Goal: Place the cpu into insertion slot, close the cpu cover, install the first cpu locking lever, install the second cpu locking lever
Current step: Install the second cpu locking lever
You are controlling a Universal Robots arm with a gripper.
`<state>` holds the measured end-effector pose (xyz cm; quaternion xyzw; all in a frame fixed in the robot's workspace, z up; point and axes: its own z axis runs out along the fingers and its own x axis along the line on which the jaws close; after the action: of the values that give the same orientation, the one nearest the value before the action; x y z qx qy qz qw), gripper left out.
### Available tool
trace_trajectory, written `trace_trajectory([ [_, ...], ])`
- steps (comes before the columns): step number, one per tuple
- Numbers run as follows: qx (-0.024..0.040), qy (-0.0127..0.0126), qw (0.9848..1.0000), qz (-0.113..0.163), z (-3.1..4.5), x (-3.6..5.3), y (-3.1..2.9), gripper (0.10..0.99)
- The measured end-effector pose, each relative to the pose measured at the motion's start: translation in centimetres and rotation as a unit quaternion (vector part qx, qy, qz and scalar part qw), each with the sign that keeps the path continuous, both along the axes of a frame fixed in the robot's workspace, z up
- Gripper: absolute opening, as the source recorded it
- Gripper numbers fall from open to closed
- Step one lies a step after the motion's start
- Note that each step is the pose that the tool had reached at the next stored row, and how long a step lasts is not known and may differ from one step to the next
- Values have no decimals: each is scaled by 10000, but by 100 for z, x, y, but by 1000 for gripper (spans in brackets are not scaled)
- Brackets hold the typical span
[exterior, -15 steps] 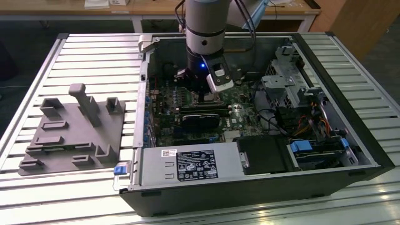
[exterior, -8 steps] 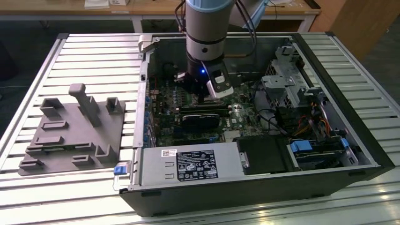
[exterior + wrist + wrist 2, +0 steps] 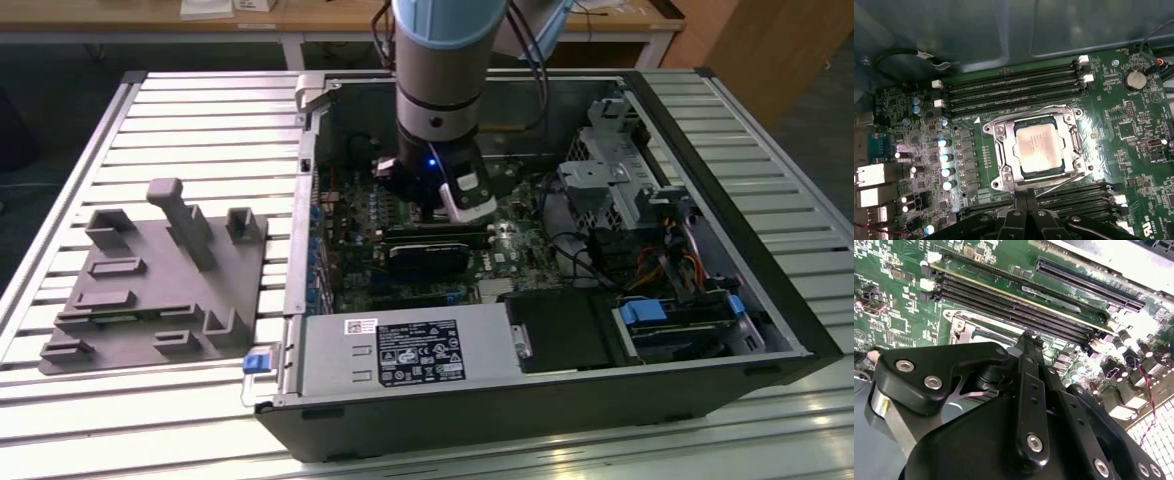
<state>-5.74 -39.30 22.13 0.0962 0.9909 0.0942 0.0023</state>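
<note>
Exterior view: a slatted metal counter (image 3: pixel 200 120) carries an open computer case (image 3: pixel 747 300), while in the first wrist view the cpu (image 3: pixel 1039 147) sits in the insertion slot (image 3: pixel 1019 167) under the cpu cover (image 3: pixel 1004 150), claw (image 3: pixel 1026 342) narrowed.

Single robot arm (image 3: pixel 438 70) descending vertically, its grey and pale-blue segments ending in a wrist with a lit blue indicator. Gripper (image 3: pixel 1029 340), black linkage body with silver screws, pointing downward; in the second wrist view its slim fingers (image 3: pixel 1030 352) lie together at the tip.
</note>
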Motion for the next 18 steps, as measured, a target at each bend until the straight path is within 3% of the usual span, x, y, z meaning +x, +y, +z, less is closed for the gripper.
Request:
trace_trajectory([
  [8, 280, -1, 9996, 0, -42, -34, -114, 106],
  [12, 389, 0, 9992, 0, -64, -72, -130, 106],
  [18, 442, 0, 9990, 0, -127, -124, -136, 106],
])
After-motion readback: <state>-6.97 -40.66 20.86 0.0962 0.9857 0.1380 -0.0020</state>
